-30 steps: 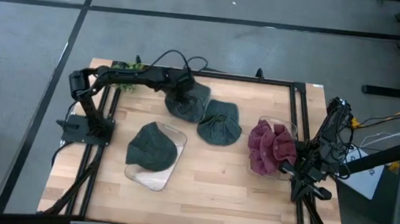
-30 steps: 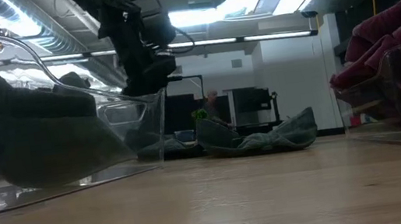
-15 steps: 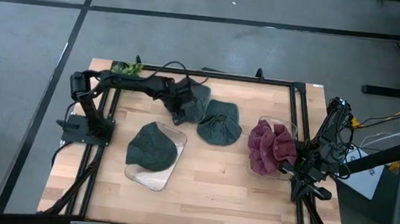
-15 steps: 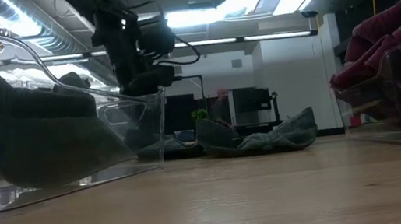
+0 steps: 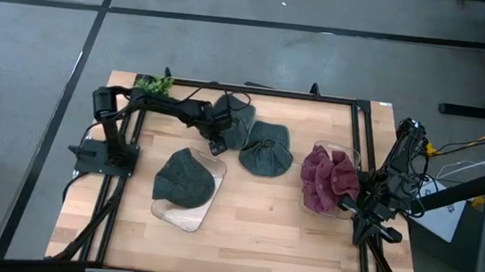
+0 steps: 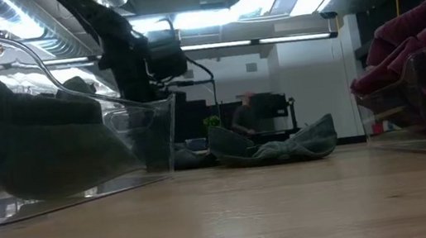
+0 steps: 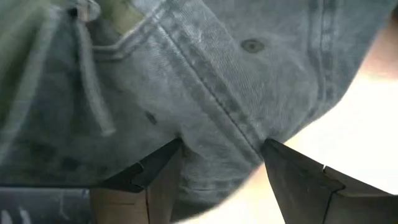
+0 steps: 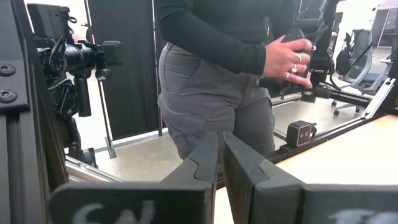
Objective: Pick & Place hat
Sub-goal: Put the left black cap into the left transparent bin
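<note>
Now, L to R: the clear tray [image 5: 209, 206] near the left arm's base holds a grey hat [image 5: 186, 180]. The left gripper [image 5: 218, 139] has pulled back toward that tray vs a sec ago, fingers spread w/ the rear grey hat [image 5: 237, 122] bunched between them, no firm pinch yet. Looks like it's lowering to grasp the hat, so the pick isn't secured. Middle hat [image 5: 267, 147] lies flat on the table. Maroon hat [image 5: 330, 178] fills the right bin. Right gripper [image 8: 219, 163], pressed together, parked at the table's right edge.

grey denim hat [image 5: 235, 122] crumpled at table's back edge, second grey hat [image 5: 267, 149] beside it
</note>
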Motion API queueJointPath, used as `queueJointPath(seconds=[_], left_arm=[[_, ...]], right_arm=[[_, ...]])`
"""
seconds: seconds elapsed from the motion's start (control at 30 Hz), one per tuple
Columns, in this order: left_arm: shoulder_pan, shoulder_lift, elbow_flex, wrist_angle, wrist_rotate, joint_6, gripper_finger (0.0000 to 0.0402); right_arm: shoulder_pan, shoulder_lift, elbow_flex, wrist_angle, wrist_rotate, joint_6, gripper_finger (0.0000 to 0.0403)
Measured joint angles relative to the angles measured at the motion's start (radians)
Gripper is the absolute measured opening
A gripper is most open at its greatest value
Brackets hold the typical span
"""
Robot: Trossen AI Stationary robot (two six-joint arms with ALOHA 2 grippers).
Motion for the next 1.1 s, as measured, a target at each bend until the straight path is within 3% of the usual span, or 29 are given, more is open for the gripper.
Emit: queueJointPath(seconds=[0.3, 0.63, 0.73, 0.87, 1.1], left_arm=[[0.006, 0.04, 0.003, 0.054, 0.017, 0.005, 0.0205], [0.019, 0.032, 0.001, 0.05, 0.021, 0.051, 0.004], [0.021, 0.031, 0.006, 0.048, 0.031, 0.052, 0.0025], [0.04, 0.028, 0.041, 0.041, 0.143, 0.025, 0.0026], [0.107, 0.002, 0.123, 0.023, 0.428, -0.07, 0.0026]], right_arm=[[0.0, 0.0, 0.0, 0.0, 0.0, 0.0, 0.0024], [0.0, 0.0, 0.0, 0.0, 0.0, 0.0, 0.0024], [0.0, 0.0, 0.0, 0.0, 0.0, 0.0, 0.0024], [0.0, 0.0, 0.0, 0.0, 0.0, 0.0, 0.0024], [0.0, 0.0, 0.0, 0.0, 0.0, 0.0, 0.0024]])
